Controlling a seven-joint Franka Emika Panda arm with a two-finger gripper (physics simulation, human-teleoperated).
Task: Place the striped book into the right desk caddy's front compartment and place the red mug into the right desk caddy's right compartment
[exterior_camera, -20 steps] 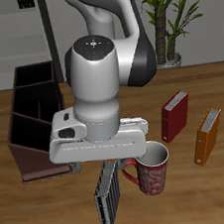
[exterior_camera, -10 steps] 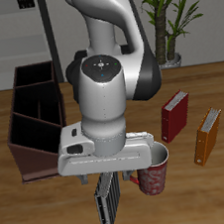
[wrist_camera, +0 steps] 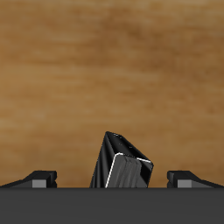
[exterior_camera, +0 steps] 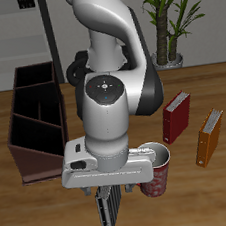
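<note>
So I've got the gripper point(exterior_camera: 108, 189) parked right over the striped book point(exterior_camera: 109, 206), which is standing upright near the table's front edge, just beside the red mug point(exterior_camera: 155, 174). In the wrist view the book point(wrist_camera: 122, 164) sits between the two fingertips point(wrist_camera: 40, 178), with gaps either side, so the jaws are spread and not gripping anything. That centering is deliberate, I want both pads to meet the thin covers evenly. The right desk caddy point(exterior_camera: 30, 121) is well apart, farther back, so both objects are yet to be delivered. My guess is the next step is dropping lower and squeezing
</note>
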